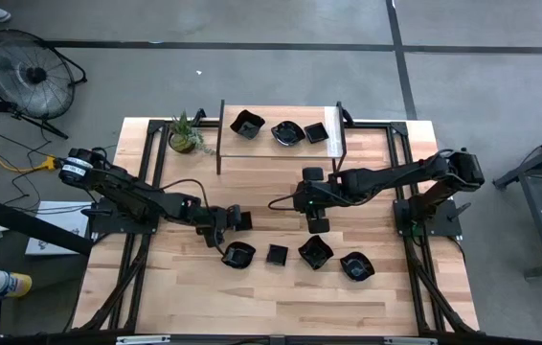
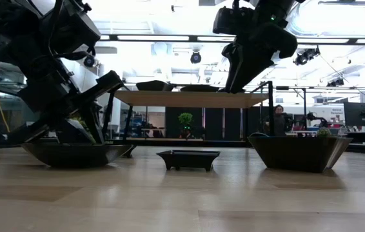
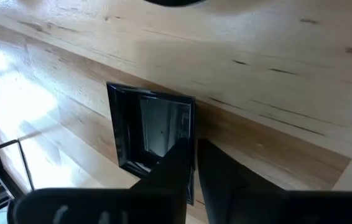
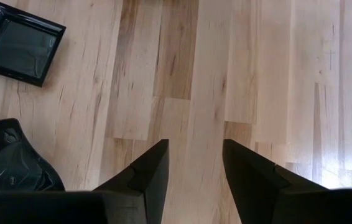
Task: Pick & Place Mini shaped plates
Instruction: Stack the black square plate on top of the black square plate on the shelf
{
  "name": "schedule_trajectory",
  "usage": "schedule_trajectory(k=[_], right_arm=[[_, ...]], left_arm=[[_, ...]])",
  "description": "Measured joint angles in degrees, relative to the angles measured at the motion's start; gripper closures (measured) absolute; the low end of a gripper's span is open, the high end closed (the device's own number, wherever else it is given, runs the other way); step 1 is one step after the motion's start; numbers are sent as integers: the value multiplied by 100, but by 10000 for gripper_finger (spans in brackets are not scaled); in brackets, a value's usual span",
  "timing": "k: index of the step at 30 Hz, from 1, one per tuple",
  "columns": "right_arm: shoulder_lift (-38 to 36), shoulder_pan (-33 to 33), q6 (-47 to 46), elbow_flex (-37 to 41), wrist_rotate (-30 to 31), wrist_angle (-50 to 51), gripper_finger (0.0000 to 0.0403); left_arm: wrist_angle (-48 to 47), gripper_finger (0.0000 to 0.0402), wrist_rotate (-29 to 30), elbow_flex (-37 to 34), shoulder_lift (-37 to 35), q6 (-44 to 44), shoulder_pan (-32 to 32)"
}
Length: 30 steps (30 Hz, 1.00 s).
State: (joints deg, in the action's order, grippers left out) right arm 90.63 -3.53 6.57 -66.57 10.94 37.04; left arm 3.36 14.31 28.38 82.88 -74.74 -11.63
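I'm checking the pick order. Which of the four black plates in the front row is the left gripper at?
None of them: it is at a small square plate just behind the leftmost one. The left gripper reaches down to the square plate's rim; the four front-row plates lie untouched.

Left wrist view: glossy black square plate (image 3: 148, 134), near edge hidden behind the left gripper's (image 3: 194, 163) dark fingers; whether the pads actually pinch its rim cannot be told. A dark rounded object beyond the gripper is cut off by the frame edge, shape unreadable.

Right wrist view: wavy-rimmed glossy black plate (image 4: 11, 158) beside the right gripper (image 4: 194, 163), cropped at the frame edge.

Low view: both arms cropped above; left fingertips hidden behind a dish rim.
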Motion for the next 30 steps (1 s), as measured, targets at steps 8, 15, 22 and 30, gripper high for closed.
schedule_trajectory(k=[8, 15, 22, 30], right_arm=[[0, 0, 0, 0, 0, 0, 258], [0, 0, 2, 0, -1, 0, 257], [-4, 0, -35, 0, -125, 20, 257], [-185, 0, -265, -2, -70, 144, 256]], left_arm=[[9, 395, 0, 2, -1, 2, 0], [9, 399, -2, 7, -1, 2, 0], [-23, 400, 7, 110, -1, 2, 0], [-54, 401, 28, 440, -1, -230, 0]])
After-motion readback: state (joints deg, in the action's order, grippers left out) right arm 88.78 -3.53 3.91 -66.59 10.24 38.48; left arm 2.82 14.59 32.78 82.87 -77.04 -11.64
